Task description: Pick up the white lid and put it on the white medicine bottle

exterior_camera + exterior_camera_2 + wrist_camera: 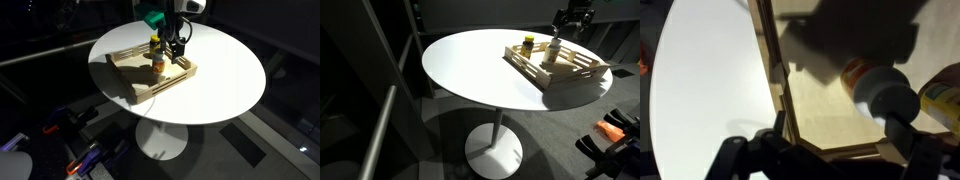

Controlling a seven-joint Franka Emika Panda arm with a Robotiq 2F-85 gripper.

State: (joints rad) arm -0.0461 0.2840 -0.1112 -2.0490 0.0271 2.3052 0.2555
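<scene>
The white medicine bottle, short with an orange label band, stands in a wooden tray. In the wrist view the white lid shows as a round white cap on top of it. The bottle also shows in both exterior views. My gripper is open and empty, with its fingers wide apart over the tray floor. The right finger is close beside the lid. In both exterior views the gripper hovers above the tray next to the bottle.
A dark bottle with a yellow cap stands in the same tray, with its yellow edge at the right of the wrist view. The tray sits on a round white pedestal table. The surroundings are dark.
</scene>
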